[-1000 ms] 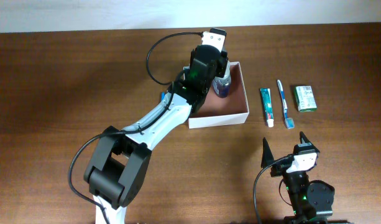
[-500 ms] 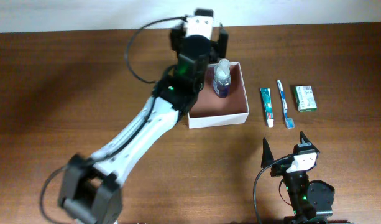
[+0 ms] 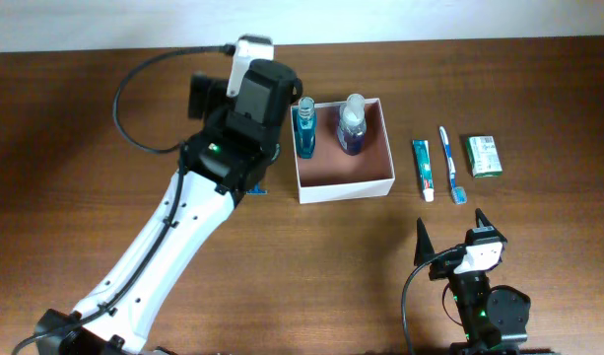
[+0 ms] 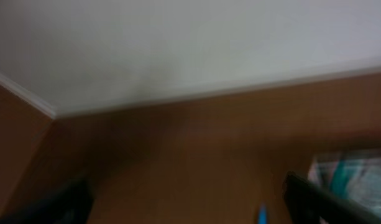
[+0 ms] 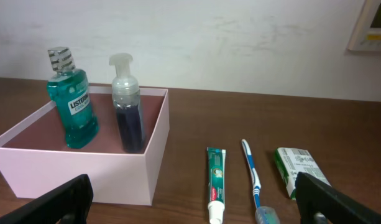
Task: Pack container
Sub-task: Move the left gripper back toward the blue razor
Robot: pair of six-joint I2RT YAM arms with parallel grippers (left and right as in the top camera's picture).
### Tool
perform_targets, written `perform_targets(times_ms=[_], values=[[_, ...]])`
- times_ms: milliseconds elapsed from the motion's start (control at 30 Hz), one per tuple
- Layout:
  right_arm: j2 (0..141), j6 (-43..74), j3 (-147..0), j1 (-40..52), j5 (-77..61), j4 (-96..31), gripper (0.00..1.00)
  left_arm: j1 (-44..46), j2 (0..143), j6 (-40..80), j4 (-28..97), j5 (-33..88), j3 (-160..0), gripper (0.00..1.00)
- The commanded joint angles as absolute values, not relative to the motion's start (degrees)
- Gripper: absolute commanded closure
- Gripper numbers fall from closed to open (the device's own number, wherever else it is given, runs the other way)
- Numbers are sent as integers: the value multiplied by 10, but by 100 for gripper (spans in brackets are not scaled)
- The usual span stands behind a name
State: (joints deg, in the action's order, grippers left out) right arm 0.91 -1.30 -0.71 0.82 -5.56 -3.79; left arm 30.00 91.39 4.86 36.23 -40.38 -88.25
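The container is a white-walled square box with a reddish-brown inside, at the table's middle back. A teal mouthwash bottle and a dark pump bottle stand upright inside it; both also show in the right wrist view, the mouthwash bottle left of the pump bottle. My left gripper hangs open and empty just left of the container; its view is blurred, facing the wall. My right gripper rests open and empty near the front edge, pointing at the toothpaste and toothbrush.
Right of the container lie a toothpaste tube, a blue toothbrush and a green packet, side by side. A small blue item shows on the table beneath my left arm.
My left gripper has opened and swung left from over the container. The mouthwash bottle, hidden by the arm before, now stands free in the container's back left corner. The right arm is unmoved.
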Motion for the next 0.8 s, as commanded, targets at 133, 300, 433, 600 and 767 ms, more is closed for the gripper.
perform_targets(times_ms=[133,300,433,600,767], values=[[2,-10,-3,7,-51,-40,1,248,905,109,472,-206,-883,1],[2,-10,-3,7,-51,-40,1,207,919,109,503,-112,-882,1],[2,-10,-3,7,-51,-40,1,197,948,109,520,-102,-882,1],[2,-10,-3,7,-51,-40,1,197,1005,109,518,-102,-882,1],[2,-10,-3,7,-51,-40,1,196,1060,109,501,-95,-882,1]])
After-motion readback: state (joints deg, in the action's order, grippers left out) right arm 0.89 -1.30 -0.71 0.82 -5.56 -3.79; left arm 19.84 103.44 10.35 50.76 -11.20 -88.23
